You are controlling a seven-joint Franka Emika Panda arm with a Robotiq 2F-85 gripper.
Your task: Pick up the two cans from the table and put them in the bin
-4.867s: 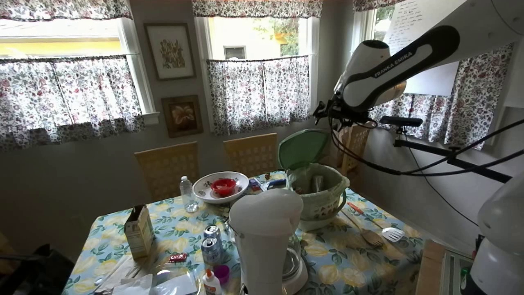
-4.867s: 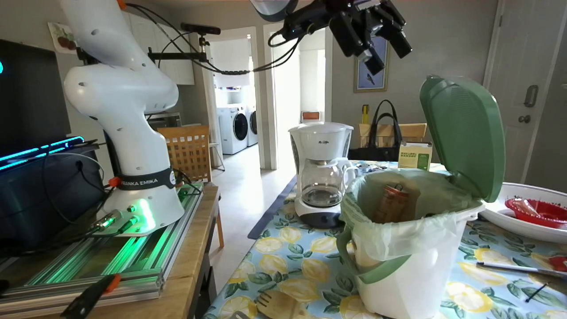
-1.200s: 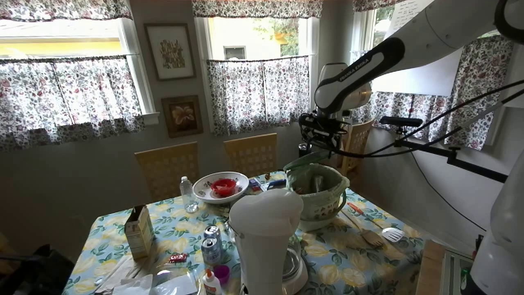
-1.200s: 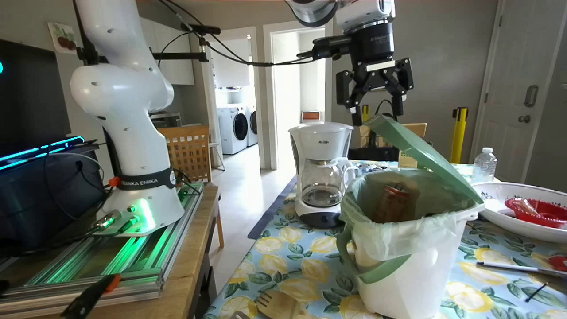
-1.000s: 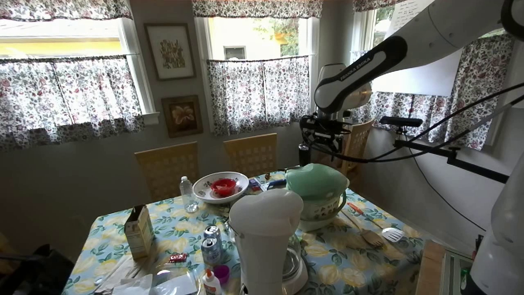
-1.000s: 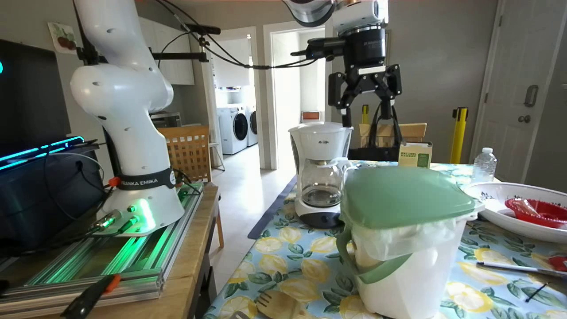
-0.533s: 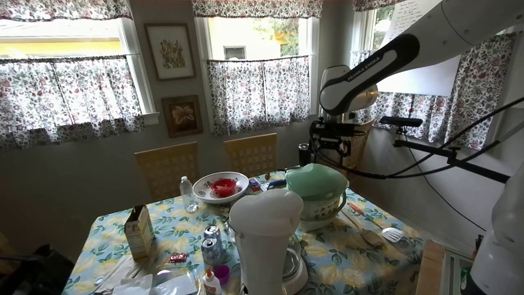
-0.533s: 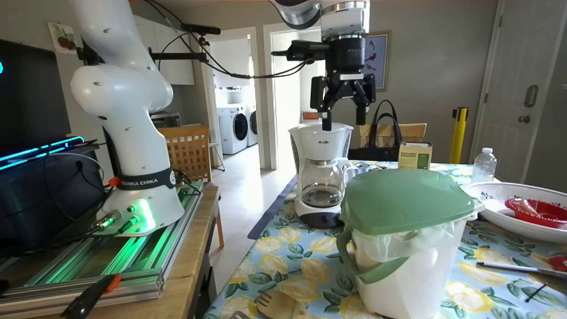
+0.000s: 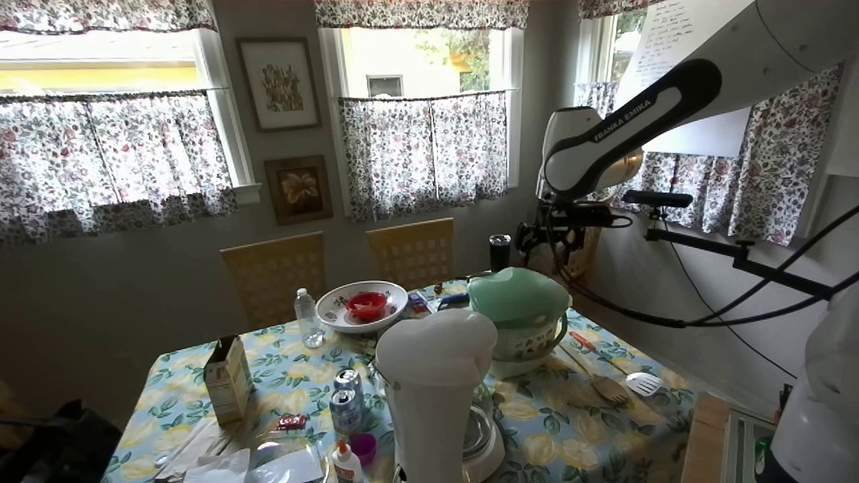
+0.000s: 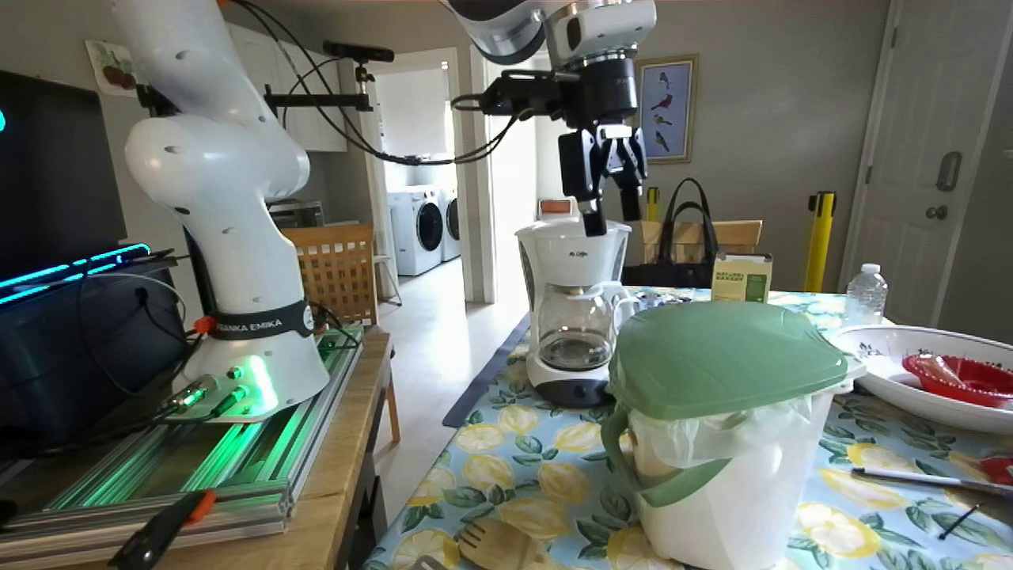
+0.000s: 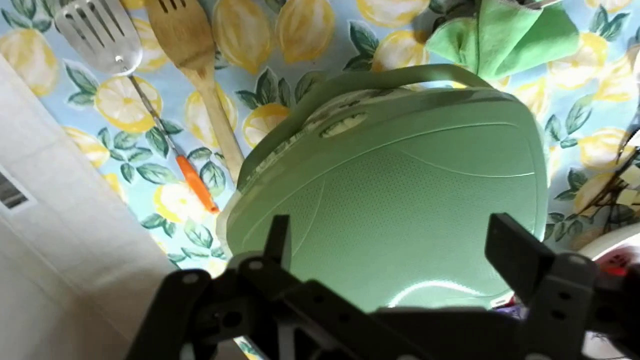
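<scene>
The gripper point(image 10: 613, 214) is hanging higher than the bin point(image 10: 736, 511), its fingers point(image 10: 594, 221) parted and pointing down. The bin is standing on the table point(image 10: 562, 467), its green lid point(image 10: 728, 360) covering the top, and beside it a white bowl point(image 10: 890, 393) is holding a red dish point(image 10: 973, 389).

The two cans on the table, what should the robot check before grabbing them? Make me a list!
1. In an exterior view, nearer can and farther can upright on the table: ok.
2. Gap between them: cannot tell; one partly hides the other.
3. Gripper open: ok, jaws apart.
4. Lid of the bin open: not ok; it's down.
5. Either can in the wrist view: not ok, neither shows.
</scene>
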